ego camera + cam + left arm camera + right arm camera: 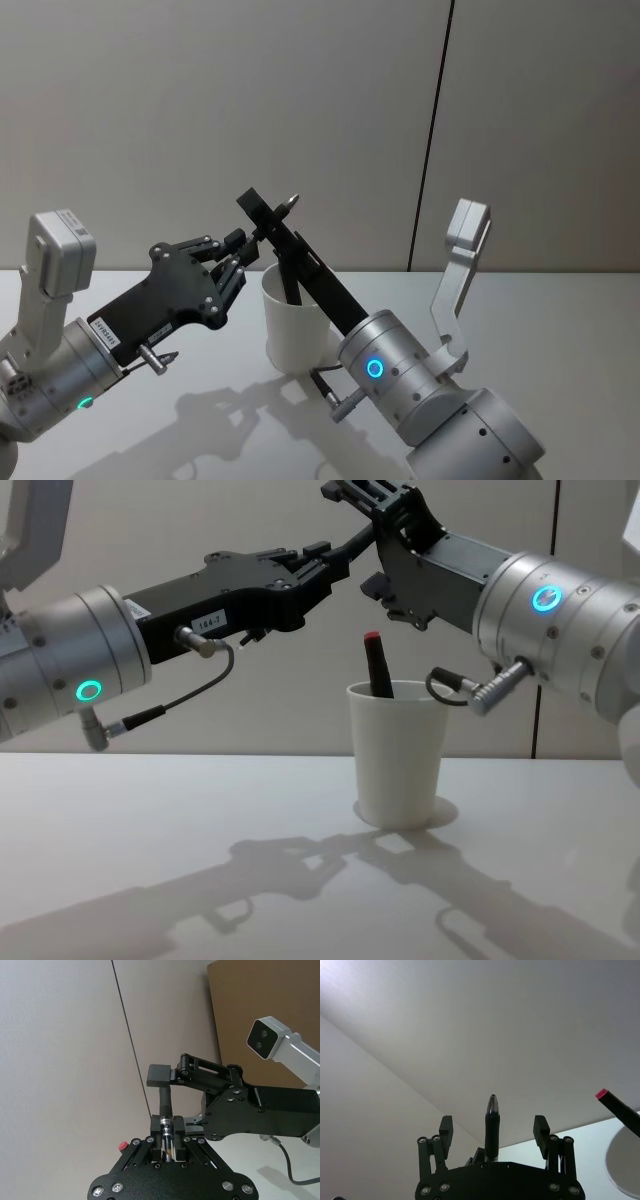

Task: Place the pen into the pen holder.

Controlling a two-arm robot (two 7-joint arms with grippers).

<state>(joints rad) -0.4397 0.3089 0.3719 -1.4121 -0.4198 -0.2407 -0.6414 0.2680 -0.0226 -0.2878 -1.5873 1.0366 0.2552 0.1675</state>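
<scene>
Above the cup (398, 755) on the bench (180, 840): left hand (250, 248) clamped on the pen (272, 220), right hand (492, 1132) spread wide around it.

Pen (377, 666) upright in pen holder (398, 755)

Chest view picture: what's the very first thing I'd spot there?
Two robot arms meet high above the table: the left gripper pinches a black pen, while the right gripper is open around its tip. Right below them stands the white pen holder, with a red-tipped pen poking out of it.
</scene>
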